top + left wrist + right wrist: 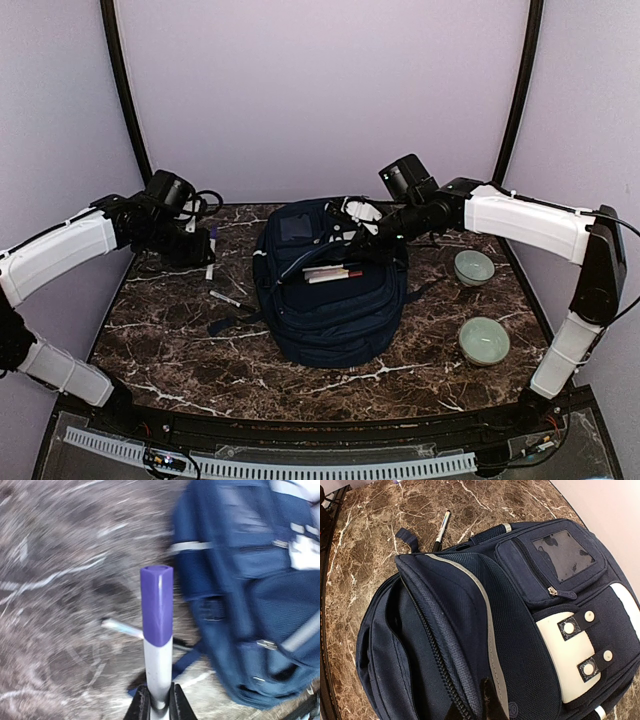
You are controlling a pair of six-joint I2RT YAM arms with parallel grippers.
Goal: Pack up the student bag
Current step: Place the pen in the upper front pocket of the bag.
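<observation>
At my left, the left claw (159, 704) is closed on the white body of a marker (157, 630) with a purple cap, near the left side of the bag (335, 310). The bag lies in the middle of the table (160, 330), front side up. It is soft cloth that I expect to sag and fold, so the firm zipper edge seems the best place to hold. At the right, the right claw (474, 710) is pinched shut on this flap edge, with the opening lifted.
</observation>
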